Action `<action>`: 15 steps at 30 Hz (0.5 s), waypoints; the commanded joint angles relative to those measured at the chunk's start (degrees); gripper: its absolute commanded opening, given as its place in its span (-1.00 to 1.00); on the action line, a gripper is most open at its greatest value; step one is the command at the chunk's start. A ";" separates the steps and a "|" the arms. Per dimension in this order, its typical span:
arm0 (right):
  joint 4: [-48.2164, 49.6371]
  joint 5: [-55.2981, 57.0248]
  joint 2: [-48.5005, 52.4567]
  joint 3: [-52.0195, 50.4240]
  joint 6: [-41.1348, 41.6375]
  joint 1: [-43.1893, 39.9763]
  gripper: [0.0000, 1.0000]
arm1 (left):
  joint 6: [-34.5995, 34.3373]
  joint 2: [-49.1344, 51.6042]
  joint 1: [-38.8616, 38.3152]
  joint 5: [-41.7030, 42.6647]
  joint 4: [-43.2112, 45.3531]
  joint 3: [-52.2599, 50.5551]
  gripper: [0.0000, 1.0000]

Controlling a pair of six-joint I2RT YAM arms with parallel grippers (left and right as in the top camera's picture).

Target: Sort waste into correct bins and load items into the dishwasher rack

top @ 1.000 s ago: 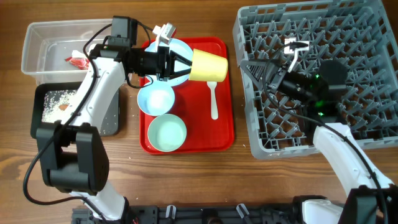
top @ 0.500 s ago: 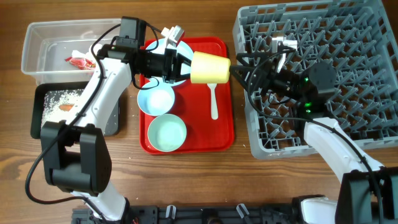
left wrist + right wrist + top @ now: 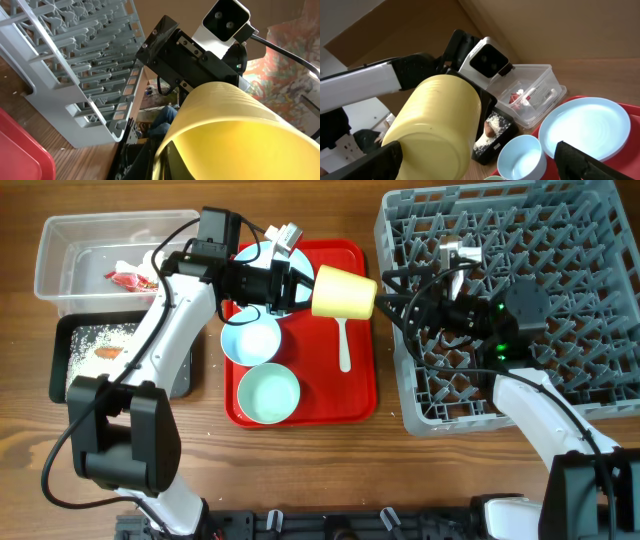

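Held out for a handover: the left gripper (image 3: 300, 288) is clamped tight on the rim of the small yellow cup (image 3: 343, 293). It holds the cup on its side in the air above the right edge of the red serving tray (image 3: 355, 395), base pointed at the right gripper (image 3: 392, 305), whose jaws gape wide and empty just beside it at the dishwasher rack's (image 3: 570, 240) left wall. The cup looks light, stiff and smooth-walled, likely to slip under a loose pinch, and the free body near the base appears the surest place to grasp.
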 commanded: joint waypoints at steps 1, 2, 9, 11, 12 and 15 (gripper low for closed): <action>0.37 -3.19 0.70 0.59 -2.32 0.72 0.98 | -0.13 -1.16 -1.53 -5.49 -0.37 0.20 -0.92; 0.35 -3.61 0.70 0.59 -2.89 0.63 0.97 | -0.13 -1.16 -1.53 -6.23 -0.66 0.20 -0.92; 0.15 -8.26 0.70 0.59 -2.86 -3.72 1.00 | -0.15 -1.16 -1.53 -10.19 -2.19 0.20 -0.92; -0.04 -8.70 0.70 0.57 -3.43 -3.28 0.99 | -1.09 -1.16 -1.53 -10.16 -2.14 0.20 -0.92; -0.83 -8.68 0.70 0.57 -4.66 -2.69 1.00 | -1.64 -1.16 -1.53 -9.55 -1.92 0.20 -0.92; -3.89 -8.04 1.27 0.57 -7.52 -1.49 0.99 | -1.62 -1.16 -1.55 -5.79 -1.68 0.20 -0.92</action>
